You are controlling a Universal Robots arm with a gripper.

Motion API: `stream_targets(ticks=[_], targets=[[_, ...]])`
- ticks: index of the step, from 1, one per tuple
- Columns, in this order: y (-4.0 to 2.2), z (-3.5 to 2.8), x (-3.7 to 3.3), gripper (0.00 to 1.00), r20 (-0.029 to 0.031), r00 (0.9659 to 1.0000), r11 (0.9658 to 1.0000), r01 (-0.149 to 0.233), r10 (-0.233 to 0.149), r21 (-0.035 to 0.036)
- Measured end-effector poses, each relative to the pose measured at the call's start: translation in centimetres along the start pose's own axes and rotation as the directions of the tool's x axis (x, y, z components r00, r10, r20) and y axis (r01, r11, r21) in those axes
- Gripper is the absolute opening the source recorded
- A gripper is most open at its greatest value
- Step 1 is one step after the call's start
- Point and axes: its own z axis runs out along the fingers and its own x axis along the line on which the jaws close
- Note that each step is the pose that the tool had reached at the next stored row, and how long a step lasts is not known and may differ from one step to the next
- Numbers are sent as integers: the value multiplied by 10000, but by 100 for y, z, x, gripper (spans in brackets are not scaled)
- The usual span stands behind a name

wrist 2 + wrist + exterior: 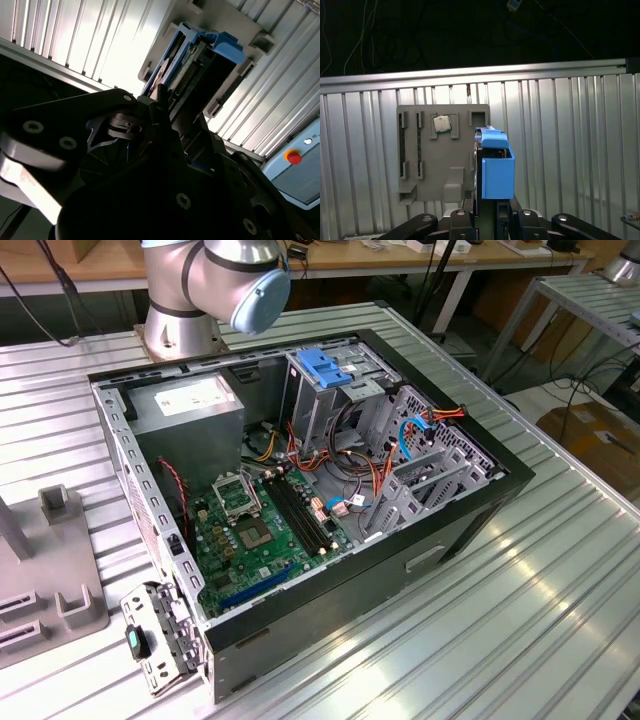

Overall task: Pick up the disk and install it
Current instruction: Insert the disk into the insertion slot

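Note:
The disk point(497, 172) is a flat drive in bright blue rails. It stands on edge in front of a grey slotted holder point(445, 160) that lies on the ribbed metal table. Its near end runs down into my gripper point(487, 210), whose dark fingers point(470, 216) flank it closely on both sides and look shut on it. In the second wrist view the disk point(202, 60) shows its connector edge and blue end against the same holder point(240, 20), with my gripper point(165, 105) at its lower end. I cannot tell whether the disk still sits in the holder's slot.
The open computer case point(480, 510) lies on the table with its motherboard point(255, 535), cables and grey drive cages point(430, 470) exposed. A blue latch piece point(325, 368) tops a bay at the back. A small chip point(441, 123) sits in the holder. A red button point(294, 157) is nearby.

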Motion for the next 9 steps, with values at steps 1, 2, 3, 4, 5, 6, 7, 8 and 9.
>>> stream_targets(ticks=[1, 2, 3, 4, 5, 6, 7, 8, 9], targets=[[-19, 1, -1, 35, 1, 10000, 10000, 0, 0, 1], [-38, 2, -3, 35, 1, 10000, 10000, 0, 0, 1], [-85, 2, -7, 35, 0, 10000, 10000, 0, 0, 0], [-120, 4, -10, 35, 0, 10000, 10000, 0, 0, 1], [-145, 4, -12, 35, 0, 10000, 10000, 0, 0, 1], [-161, 4, -13, 35, 0, 10000, 10000, 0, 0, 0], [-180, 5, -15, 35, 0, 10000, 10000, 0, 0, 0], [-208, 6, -17, 35, 1, 10000, 10000, 0, 0, 1], [-224, 6, -18, 35, 0, 10000, 10000, 0, 0, 0]])
